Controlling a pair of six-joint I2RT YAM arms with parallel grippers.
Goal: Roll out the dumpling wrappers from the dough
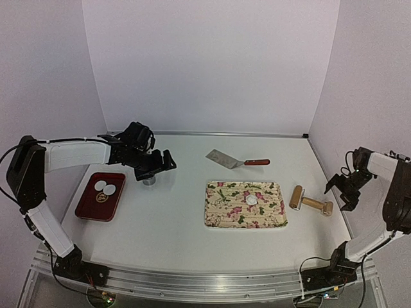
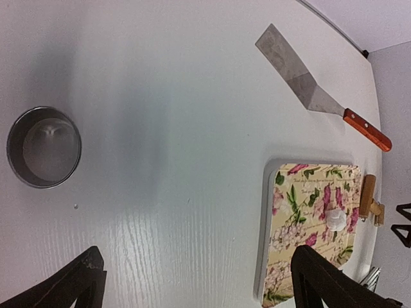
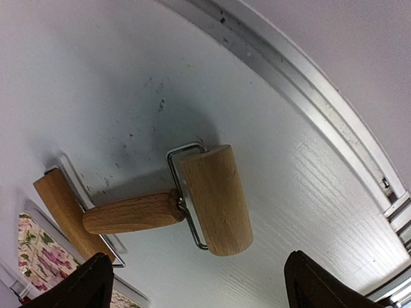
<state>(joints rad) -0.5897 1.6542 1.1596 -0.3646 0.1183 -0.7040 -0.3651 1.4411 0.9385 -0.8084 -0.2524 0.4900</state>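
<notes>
Left of the floral tray (image 1: pixel 245 204), a broad stretch of bare desk (image 1: pixel 173 218) runs as far as the metal ring cutter (image 1: pixel 149 181) and the red tray (image 1: pixel 100 196) beyond it, with the left end effector (image 1: pixel 157 168) hanging spread-jawed close by the ring. Behind the floral tray the spatula (image 1: pixel 236 160) lies crosswise, a band of bare desk between the two. Right of the floral tray the wooden roller (image 1: pixel 311 203) lies near its edge, and the right end effector (image 1: pixel 343 192), jaws wide, fills the gap between roller and side wall (image 1: pixel 359 96).
</notes>
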